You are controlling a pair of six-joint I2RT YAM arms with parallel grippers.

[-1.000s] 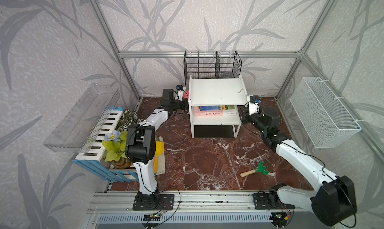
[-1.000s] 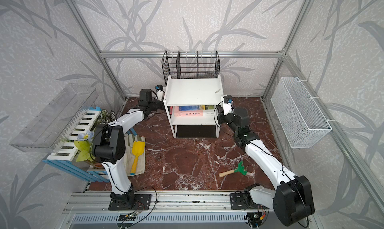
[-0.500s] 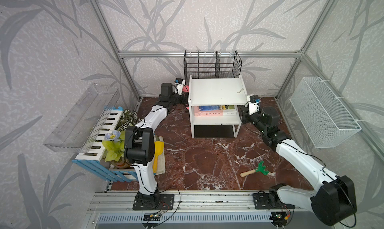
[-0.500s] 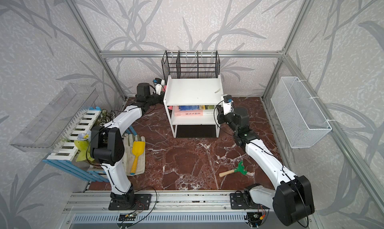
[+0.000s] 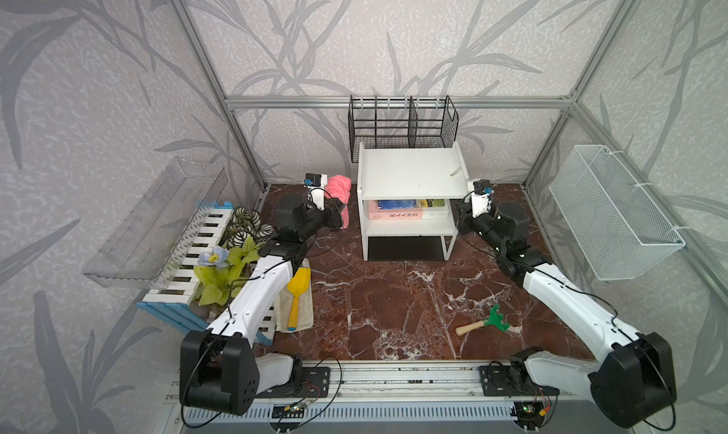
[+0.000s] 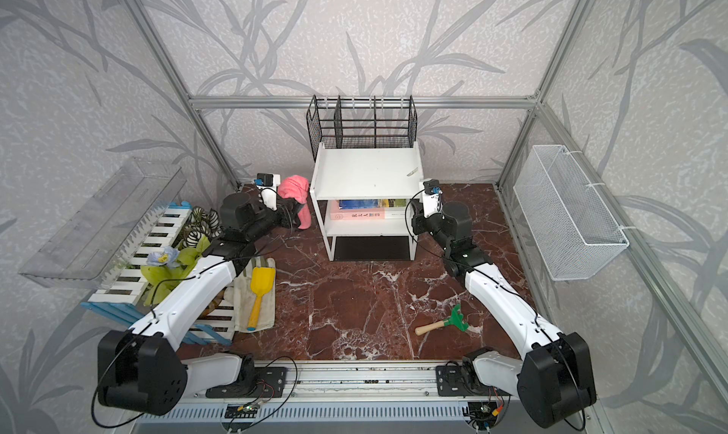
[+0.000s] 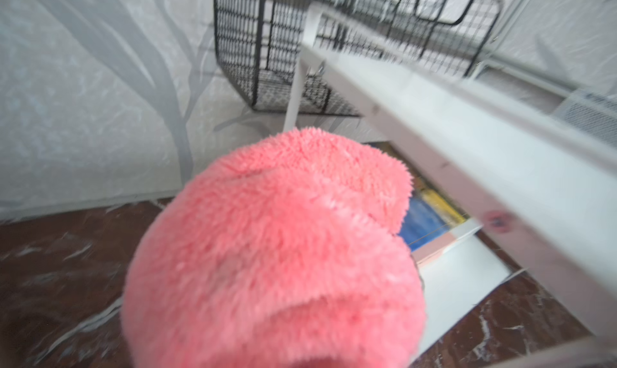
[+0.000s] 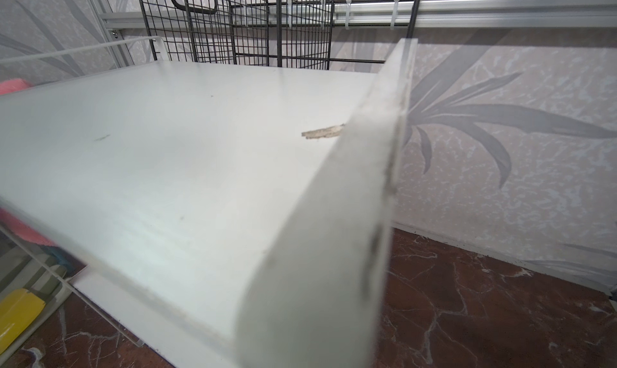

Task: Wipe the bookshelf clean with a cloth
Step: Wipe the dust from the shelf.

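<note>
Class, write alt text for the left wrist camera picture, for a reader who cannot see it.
A fluffy pink cloth fills the near foreground, slightly blurred, beside a small white three-tier bookshelf with stacked books on its middle board. A black wire rack is behind it, and red-brown marble floor lies below.

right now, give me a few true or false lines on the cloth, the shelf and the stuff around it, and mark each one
1. The left end effector holds the cloth. True.
2. The cloth lies on top of the shelf. False: it is held up beside the shelf, on the left arm's side.
3. Books lie on the shelf's middle board. True.
4. The shelf's top board is spotless. False: a small pale scrap lies near its edge.
5. The rake is on the shelf. False: it lies on the floor.
</note>
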